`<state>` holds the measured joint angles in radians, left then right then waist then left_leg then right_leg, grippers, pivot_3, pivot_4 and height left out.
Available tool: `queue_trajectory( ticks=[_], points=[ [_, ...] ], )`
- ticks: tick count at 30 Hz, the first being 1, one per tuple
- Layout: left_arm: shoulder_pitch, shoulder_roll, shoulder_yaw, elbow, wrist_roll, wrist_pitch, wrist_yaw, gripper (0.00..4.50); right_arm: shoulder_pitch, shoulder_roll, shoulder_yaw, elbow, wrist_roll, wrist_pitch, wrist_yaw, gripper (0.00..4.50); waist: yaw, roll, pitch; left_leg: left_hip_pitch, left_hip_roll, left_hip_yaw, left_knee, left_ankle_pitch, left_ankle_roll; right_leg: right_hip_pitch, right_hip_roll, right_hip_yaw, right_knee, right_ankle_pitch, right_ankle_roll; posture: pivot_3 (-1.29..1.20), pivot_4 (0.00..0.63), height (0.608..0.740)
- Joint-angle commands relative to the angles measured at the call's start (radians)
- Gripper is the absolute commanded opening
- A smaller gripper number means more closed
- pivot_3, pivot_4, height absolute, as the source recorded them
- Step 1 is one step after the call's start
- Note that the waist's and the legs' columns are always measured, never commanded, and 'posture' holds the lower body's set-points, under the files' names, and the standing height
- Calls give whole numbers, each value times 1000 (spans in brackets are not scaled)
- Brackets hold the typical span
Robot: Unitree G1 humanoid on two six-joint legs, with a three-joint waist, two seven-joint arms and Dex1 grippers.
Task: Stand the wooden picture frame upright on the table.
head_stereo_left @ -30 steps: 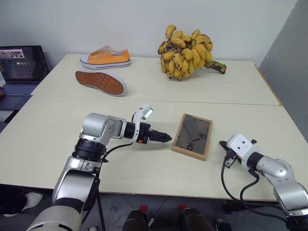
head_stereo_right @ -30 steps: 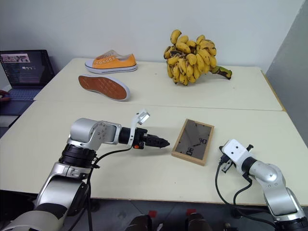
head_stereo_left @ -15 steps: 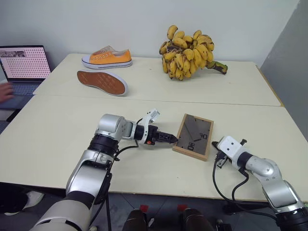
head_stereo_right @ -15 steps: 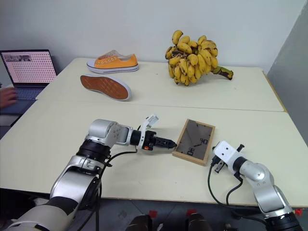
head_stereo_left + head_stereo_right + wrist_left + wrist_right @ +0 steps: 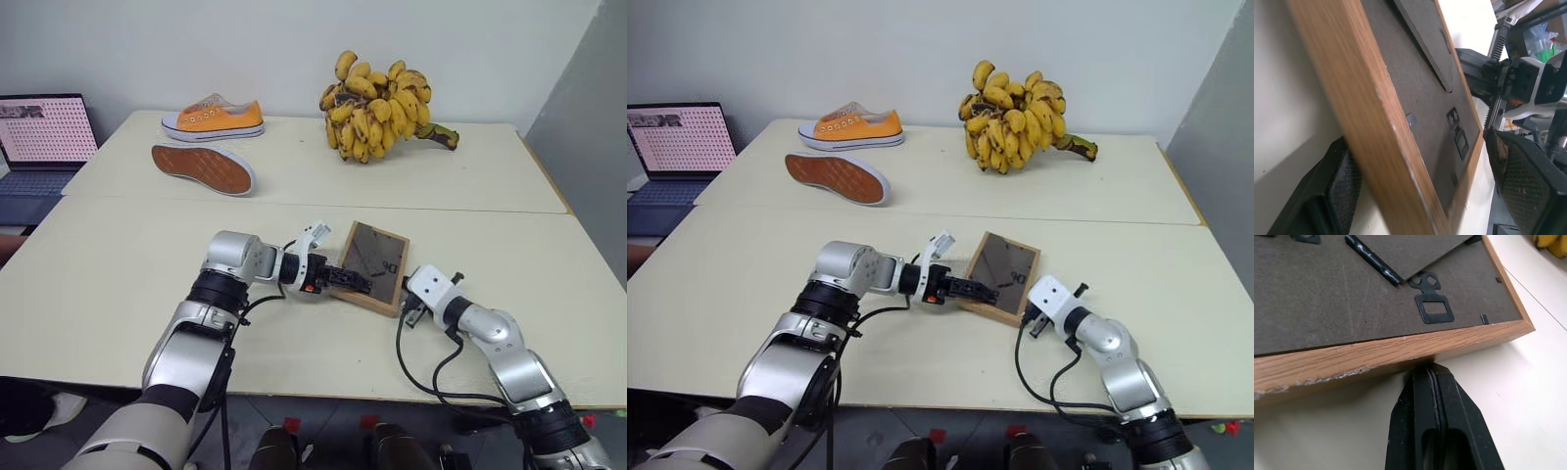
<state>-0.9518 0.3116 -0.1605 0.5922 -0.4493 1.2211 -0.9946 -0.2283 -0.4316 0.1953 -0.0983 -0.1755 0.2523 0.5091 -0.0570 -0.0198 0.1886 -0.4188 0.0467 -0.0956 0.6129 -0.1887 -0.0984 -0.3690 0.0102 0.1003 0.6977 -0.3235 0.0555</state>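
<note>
Table: pale cream top, two slabs meeting at a seam that runs across beyond both grippers.

Banana bunch: far side of the table, well beyond the grippers. Orange shoe upright at the far left, well apart from both arms; second shoe just nearer, sole up. Laptop off the table's left edge, screen lit.

Wooden picture frame: on the near slab, between the two grippers, grey backing board and prop stand facing up. Its right edge is on the table and any tilt is sideways, left edge raised; how far it has lifted I cannot tell.

Left gripper: reaches in from the frame's left. Fingers spread wide, straddling the frame's near left corner, one pad under the wooden rail, the other on the board side. Whether they press the wood cannot be judged.

Right gripper: at the frame's near right edge, low over the table. Fingers pressed together, holding nothing; their joined tip touches the outer side of the wooden rail, just below the small metal hanger on the backing.
</note>
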Motion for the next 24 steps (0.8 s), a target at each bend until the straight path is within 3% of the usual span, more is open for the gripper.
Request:
queue_trajectory(
  ticks=[1,14,18,24],
  points=[
    [-33,-14,25,6,-18,4,-9,3951,-38,19,4,4,-3,-5,-15,0,0,0,0,0,0,0,0,0,0,0,0,0,0,0,0,0,150,740],
    [-61,-22,117,38,-51,29,1,3951,29,-49,-36,12,7,-41,-3,0,2,0,0,0,0,0,0,0,0,0,0,0,0,-1,1,0,150,740],
    [-62,-27,138,32,-64,35,-1,3356,29,-56,-41,14,11,-44,-2,0,2,0,0,0,0,0,0,0,0,0,0,0,0,-1,1,0,150,740],
    [-63,-30,147,23,-75,50,-2,2068,15,-47,-36,17,10,-37,-7,0,2,0,0,0,0,0,0,0,0,0,0,0,0,-1,1,0,150,740]
  ],
)
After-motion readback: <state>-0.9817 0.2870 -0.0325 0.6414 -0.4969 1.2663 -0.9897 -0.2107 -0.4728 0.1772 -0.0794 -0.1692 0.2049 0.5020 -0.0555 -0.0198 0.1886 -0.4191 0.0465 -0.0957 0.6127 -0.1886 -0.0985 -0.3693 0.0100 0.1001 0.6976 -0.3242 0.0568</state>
